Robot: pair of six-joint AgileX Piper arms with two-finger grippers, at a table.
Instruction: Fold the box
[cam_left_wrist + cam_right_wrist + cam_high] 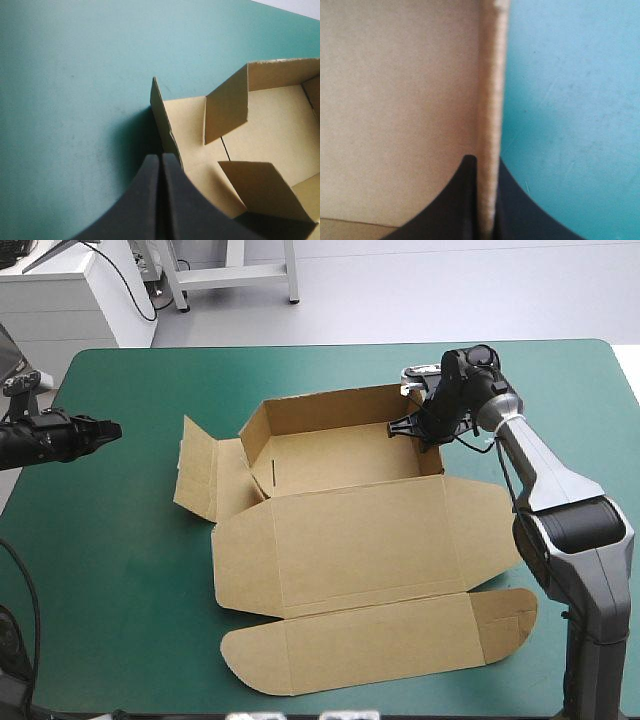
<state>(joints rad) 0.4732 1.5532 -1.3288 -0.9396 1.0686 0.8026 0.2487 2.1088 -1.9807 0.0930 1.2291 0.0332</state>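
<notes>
The brown box (350, 530) lies mid-table as a half-formed tray. Its far wall and left wall stand up, and the lid panel with rounded flaps lies flat toward the near edge. My right gripper (418, 432) is at the middle of the tray's right wall. In the right wrist view the gripper (485, 162) is shut on the box, with the upright wall edge (492, 75) between the fingers. My left gripper (112, 429) hovers left of the box, shut and holding nothing. In the left wrist view the gripper (161, 160) points at the box's raised left side flap (162, 115).
The teal-green cover (110, 570) shows bare to the left of the box and along the near left. A loose side flap (198, 470) sticks out at the box's left, between the left gripper and the tray.
</notes>
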